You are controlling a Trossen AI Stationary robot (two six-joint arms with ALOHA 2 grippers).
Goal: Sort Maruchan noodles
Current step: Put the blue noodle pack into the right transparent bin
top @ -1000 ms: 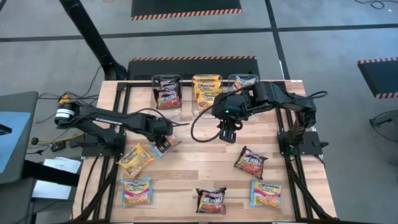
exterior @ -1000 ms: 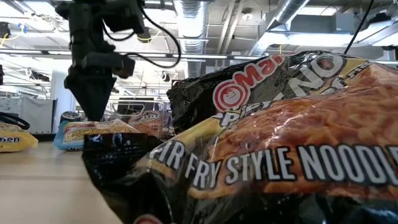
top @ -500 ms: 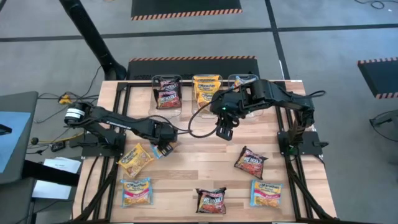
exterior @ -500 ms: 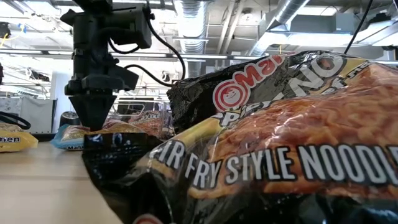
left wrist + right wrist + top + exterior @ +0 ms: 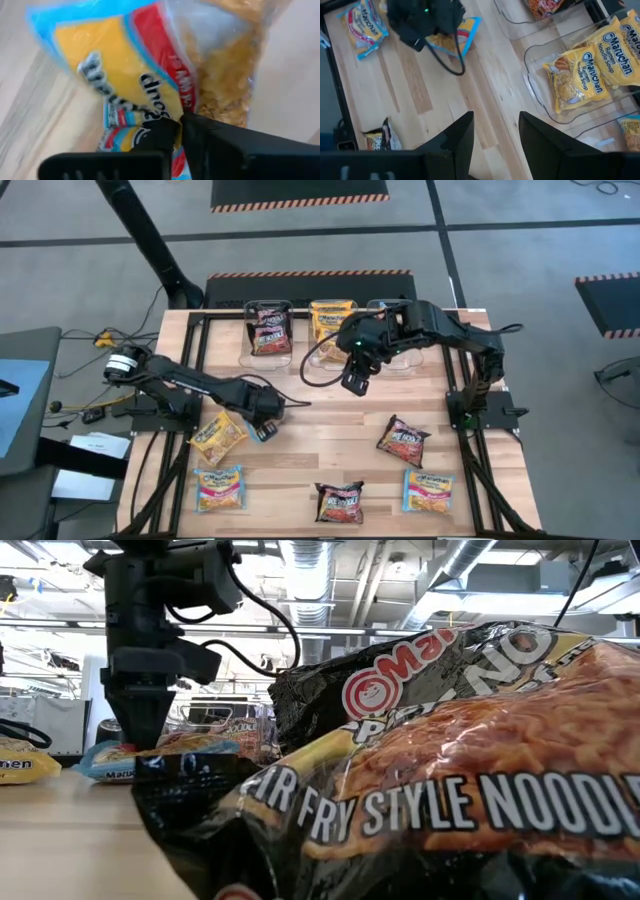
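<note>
From above you barely see it, but the left wrist cam shows the left gripper (image 5: 180,131) clamped down on the edge of a blue-yellow packet (image 5: 150,70), pinched right between the fingertips on the wood table (image 5: 320,440). Half a second back those fingers stood wide over it. The right gripper (image 5: 356,383) hangs empty with its fingers apart, off beyond the packet near the clear tubs (image 5: 580,100), and it has drifted closer to them.

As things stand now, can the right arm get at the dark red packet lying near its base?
Probably yes. The right gripper hangs open and empty over bare table, and the dark red packet lies alone on the wood with nothing over it.
</note>
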